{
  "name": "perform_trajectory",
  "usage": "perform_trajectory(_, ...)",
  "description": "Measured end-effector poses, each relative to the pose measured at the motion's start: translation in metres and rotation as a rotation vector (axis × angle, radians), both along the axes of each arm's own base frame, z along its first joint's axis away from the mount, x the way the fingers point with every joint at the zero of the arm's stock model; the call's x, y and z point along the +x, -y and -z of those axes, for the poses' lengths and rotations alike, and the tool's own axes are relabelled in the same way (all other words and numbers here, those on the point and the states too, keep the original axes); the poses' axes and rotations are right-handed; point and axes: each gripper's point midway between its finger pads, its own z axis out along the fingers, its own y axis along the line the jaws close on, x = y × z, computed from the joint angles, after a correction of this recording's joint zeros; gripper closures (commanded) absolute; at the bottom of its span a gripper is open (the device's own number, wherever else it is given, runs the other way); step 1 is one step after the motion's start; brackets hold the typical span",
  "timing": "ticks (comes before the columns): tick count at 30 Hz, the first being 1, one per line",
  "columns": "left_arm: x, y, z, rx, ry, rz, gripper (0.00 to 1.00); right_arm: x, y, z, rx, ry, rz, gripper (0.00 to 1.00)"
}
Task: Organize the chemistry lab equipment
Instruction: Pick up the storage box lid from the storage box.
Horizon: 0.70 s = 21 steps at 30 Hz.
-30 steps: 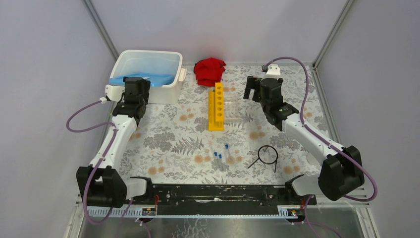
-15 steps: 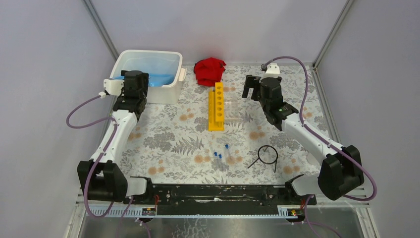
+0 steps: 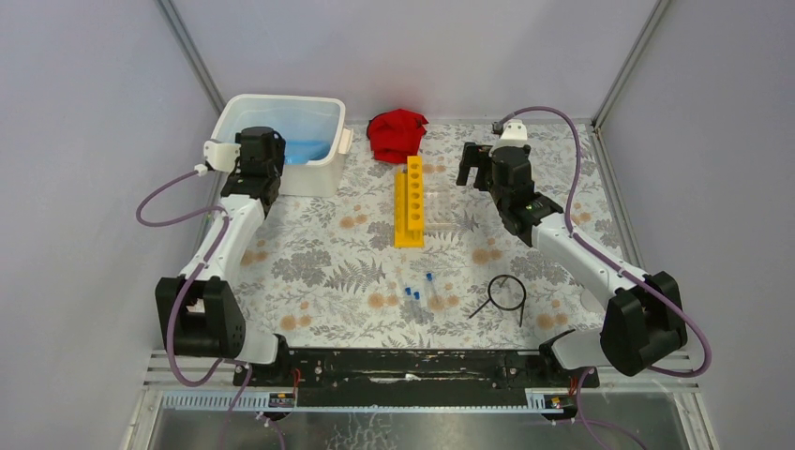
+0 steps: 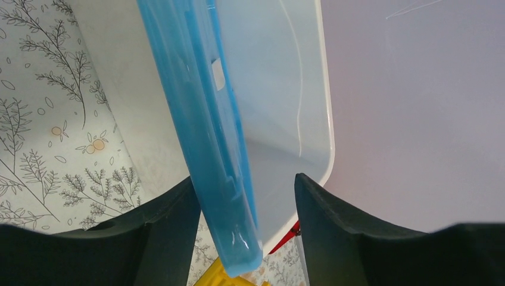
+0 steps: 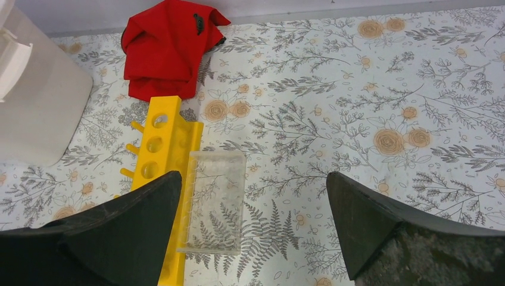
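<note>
"At the far left of the tabletop (image 3: 309,262), what is the left claw (image 4: 244,182) doing?"

"It is hanging over the white tub (image 4: 280,89) with its jaws partly open. They are straddling the edge of the blue lid (image 4: 202,119), which is leaning inside the tub. One finger is sitting against the lid and the other is standing clear, so nothing is clamped."

"And the right claw (image 5: 253,176)?"

"It is hovering wide open and empty towards the far right, above the clear tube holder (image 5: 213,199), which is lying just beside the yellow rack (image 5: 161,149). The blue-capped tubes (image 3: 419,292) and the wire ring stand (image 3: 506,292) are lying nearer the arms. A red cloth (image 3: 396,133) is sitting at the far edge, to the right of the tub."

"What are you recommending for the step in hand?"

"I am judging it to be the taking of the lid. The jaws should be centring on the lid's rim so both fingers are meeting it squarely. They should be seating deep enough that the thin plastic is not pivoting. The lift should be going straight up, clearing the wall without dragging the tub."
</note>
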Motion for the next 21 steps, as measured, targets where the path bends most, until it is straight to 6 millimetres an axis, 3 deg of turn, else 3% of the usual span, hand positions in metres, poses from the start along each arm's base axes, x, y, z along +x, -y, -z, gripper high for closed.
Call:
perform_trajectory(10, 0.015, -0.001, 0.021, -0.029, -0.031, 0.059, 0.61, 0.0, -0.009, -0.003, 0.022, 0.009, -0.043, 0.03)
perform_trajectory(13, 0.019, -0.002, 0.027, -0.048, -0.034, 0.081, 0.73, -0.001, -0.011, -0.003, 0.025, 0.007, -0.054, 0.03)
perform_trajectory(18, 0.028, 0.004, 0.015, -0.063, 0.022, 0.124, 1.0, -0.005, -0.022, -0.002, 0.029, 0.002, -0.092, 0.04)
perform_trajectory(21, 0.028, 0.007, 0.016, -0.066, 0.019, 0.148, 1.0, -0.007, -0.038, 0.003, 0.025, -0.01, -0.128, 0.04)
